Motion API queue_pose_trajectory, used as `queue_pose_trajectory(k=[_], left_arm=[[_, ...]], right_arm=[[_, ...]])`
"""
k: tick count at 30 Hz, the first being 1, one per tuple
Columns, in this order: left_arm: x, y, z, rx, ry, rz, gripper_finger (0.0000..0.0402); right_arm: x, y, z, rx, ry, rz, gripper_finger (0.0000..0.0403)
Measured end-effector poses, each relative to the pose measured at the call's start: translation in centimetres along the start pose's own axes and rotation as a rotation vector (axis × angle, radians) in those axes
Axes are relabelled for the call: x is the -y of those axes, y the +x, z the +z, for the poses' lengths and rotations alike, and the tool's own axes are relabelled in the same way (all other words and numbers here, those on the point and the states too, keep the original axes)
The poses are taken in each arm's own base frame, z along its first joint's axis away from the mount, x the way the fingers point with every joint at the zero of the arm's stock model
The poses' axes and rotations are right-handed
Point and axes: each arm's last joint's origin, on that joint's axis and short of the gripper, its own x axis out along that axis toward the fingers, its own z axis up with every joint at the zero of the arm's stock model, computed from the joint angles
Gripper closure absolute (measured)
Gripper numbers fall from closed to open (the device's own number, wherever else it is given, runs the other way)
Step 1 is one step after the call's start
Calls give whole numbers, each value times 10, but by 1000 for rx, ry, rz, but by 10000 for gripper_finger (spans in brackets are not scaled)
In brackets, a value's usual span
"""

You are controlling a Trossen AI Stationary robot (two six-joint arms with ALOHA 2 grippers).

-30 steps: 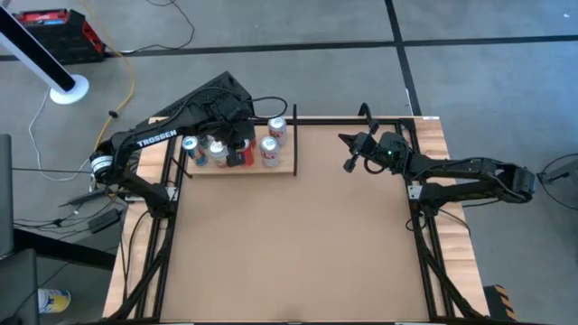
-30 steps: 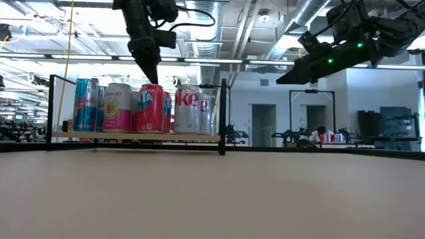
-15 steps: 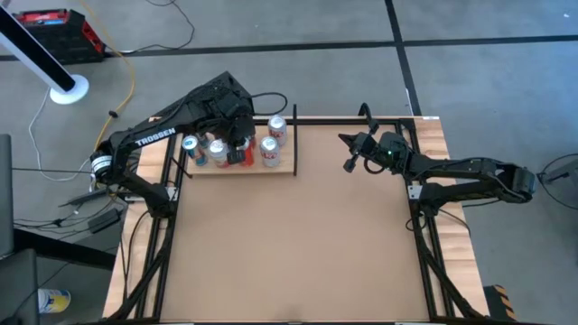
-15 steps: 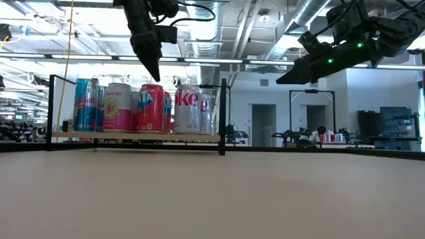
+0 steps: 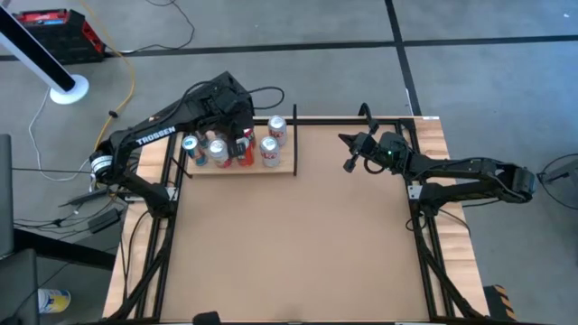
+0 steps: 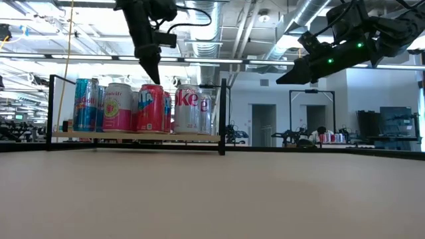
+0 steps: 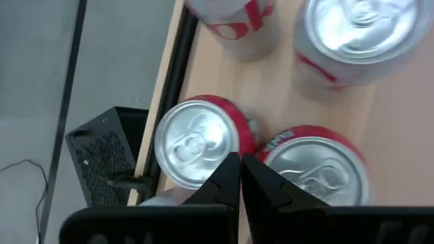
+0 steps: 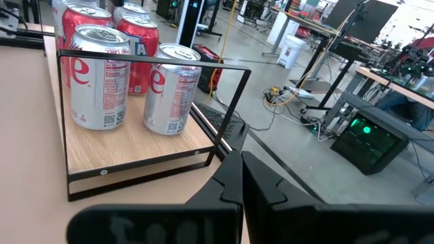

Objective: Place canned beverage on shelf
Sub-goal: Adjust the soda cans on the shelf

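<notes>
Several canned beverages (image 6: pixel 151 107) are standing upright on the shelf (image 5: pixel 287 168) at the table's (image 5: pixel 298 253) far left corner, a red can among silver and pink ones. Hovering just above them, the left gripper (image 6: pixel 152 68) is pointing down with fingers pressed together, holding nothing. Across the table, the right gripper (image 5: pixel 347 164) is waiting in the air, likewise closed and empty.
</notes>
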Motion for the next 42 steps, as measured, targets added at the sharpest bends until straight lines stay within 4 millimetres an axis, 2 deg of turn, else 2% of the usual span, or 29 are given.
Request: queue_pose_trajectory(k=[12, 42], left_arm=[[-17, 9, -11, 1, -68, -26, 402], [-18, 9, -8, 44, -97, -42, 402]], right_arm=[[0, 0, 0, 0, 0, 0, 382], [0, 0, 0, 0, 0, 0, 382]])
